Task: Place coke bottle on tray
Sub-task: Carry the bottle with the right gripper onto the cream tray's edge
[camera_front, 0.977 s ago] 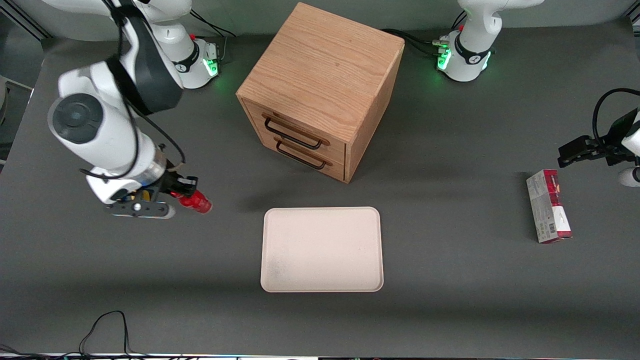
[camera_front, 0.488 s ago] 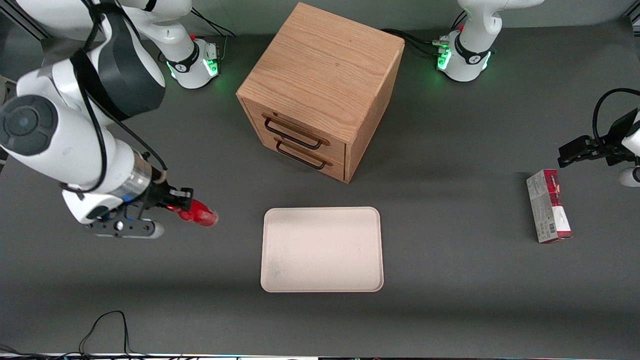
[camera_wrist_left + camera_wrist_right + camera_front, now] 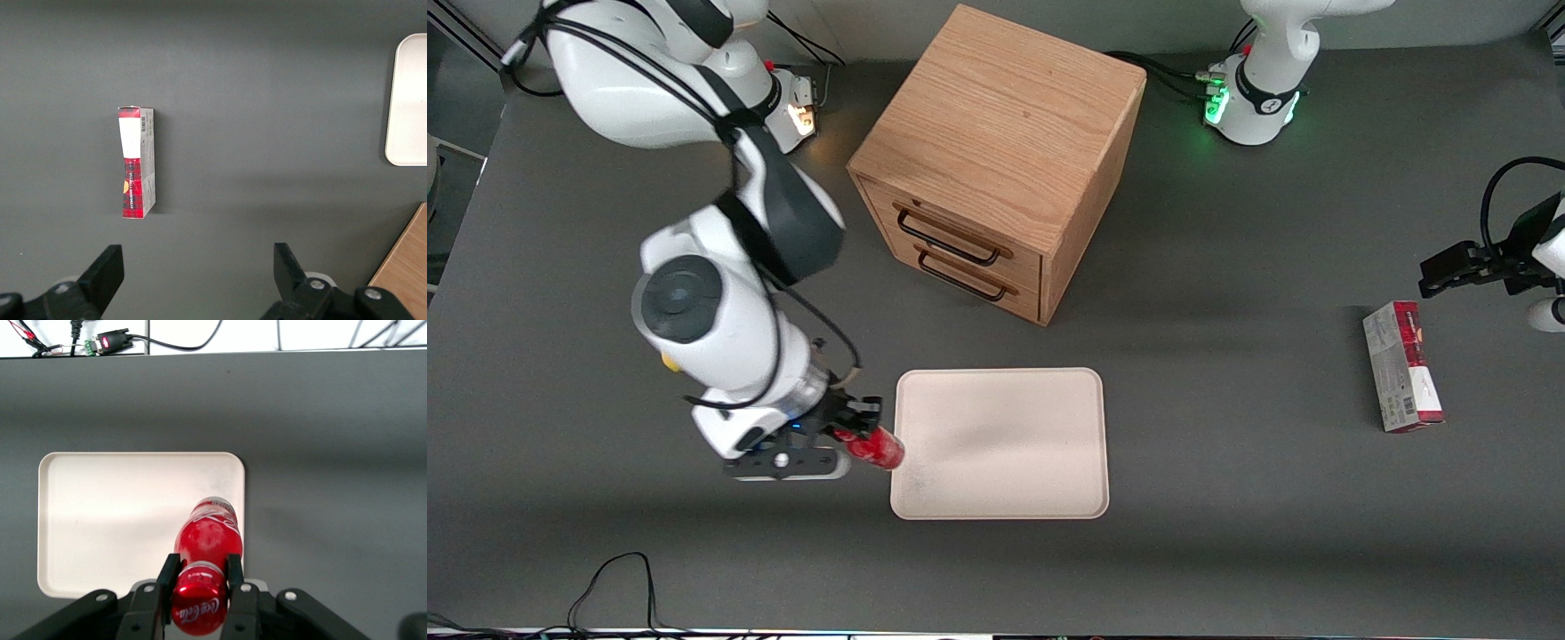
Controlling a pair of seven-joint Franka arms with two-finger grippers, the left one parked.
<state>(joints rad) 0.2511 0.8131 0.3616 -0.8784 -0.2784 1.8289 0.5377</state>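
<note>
My right gripper [image 3: 860,436] is shut on the neck of the coke bottle [image 3: 877,447], a small glossy red bottle with a red cap. It holds the bottle above the edge of the cream tray [image 3: 1005,480] at the working arm's end of that tray. In the right wrist view the black fingers [image 3: 168,577] clamp the neck just under the cap, and the bottle [image 3: 208,540] hangs over the rim of the tray [image 3: 100,513]. The tray's edge also shows in the left wrist view [image 3: 408,100].
A wooden two-drawer cabinet [image 3: 996,160] stands farther from the front camera than the tray. A red-and-grey carton [image 3: 1401,366] lies toward the parked arm's end of the table; it also shows in the left wrist view [image 3: 136,162]. A black cable [image 3: 618,578] lies at the table's near edge.
My right gripper has carried the coke bottle from the working arm's end of the table toward the tray and nearer the front camera; it now hangs over the tray's edge.
</note>
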